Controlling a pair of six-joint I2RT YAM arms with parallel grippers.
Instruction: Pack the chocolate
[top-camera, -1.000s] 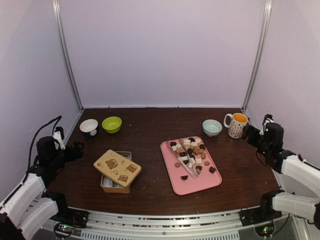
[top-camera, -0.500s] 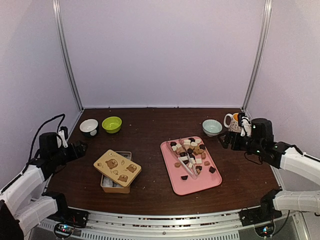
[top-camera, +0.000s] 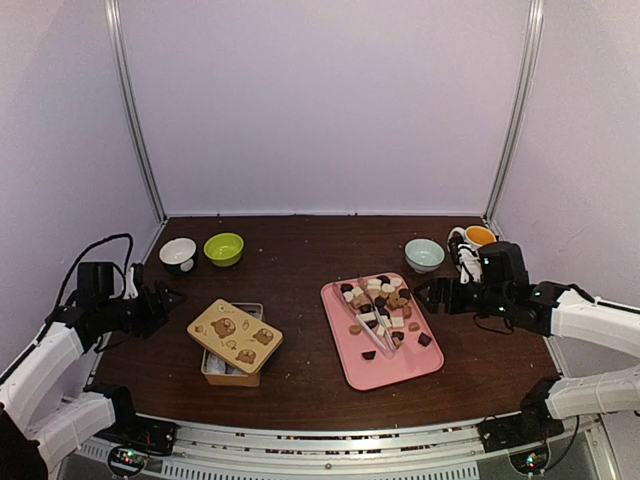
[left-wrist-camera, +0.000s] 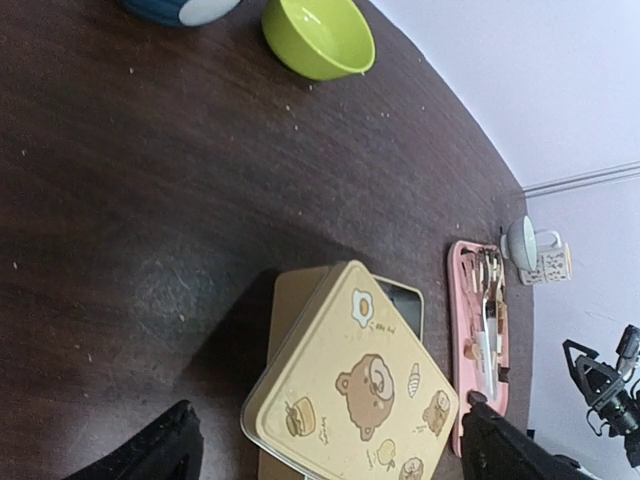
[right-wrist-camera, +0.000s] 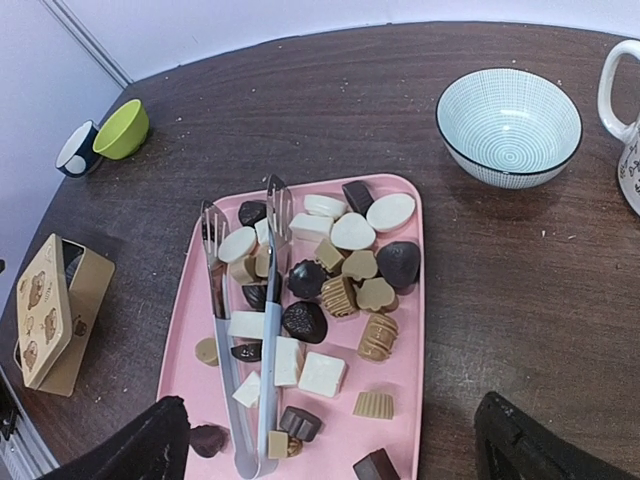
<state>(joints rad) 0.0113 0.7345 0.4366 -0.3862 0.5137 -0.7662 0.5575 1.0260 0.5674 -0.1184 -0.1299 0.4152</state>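
A: Many pieces of chocolate (right-wrist-camera: 330, 290) sit heaped on the pink tray (right-wrist-camera: 410, 345). Which arm is nearer?

B: The right fingers (right-wrist-camera: 160, 440), spread and empty, face the heap just ahead. The left fingers (left-wrist-camera: 165, 455), also spread, hover by the bear box (left-wrist-camera: 350, 410).

Over the last 1 s, the 2 arms have advanced inward. The right gripper (top-camera: 428, 292) has left the corner by the mug (top-camera: 478, 237) and now sits just beside the pink tray (top-camera: 385, 378), at its far right edge. The left gripper (top-camera: 168, 298) has moved in from the left edge of the table (top-camera: 300, 250) and is now near the left side of the bear-print box (top-camera: 235, 335).
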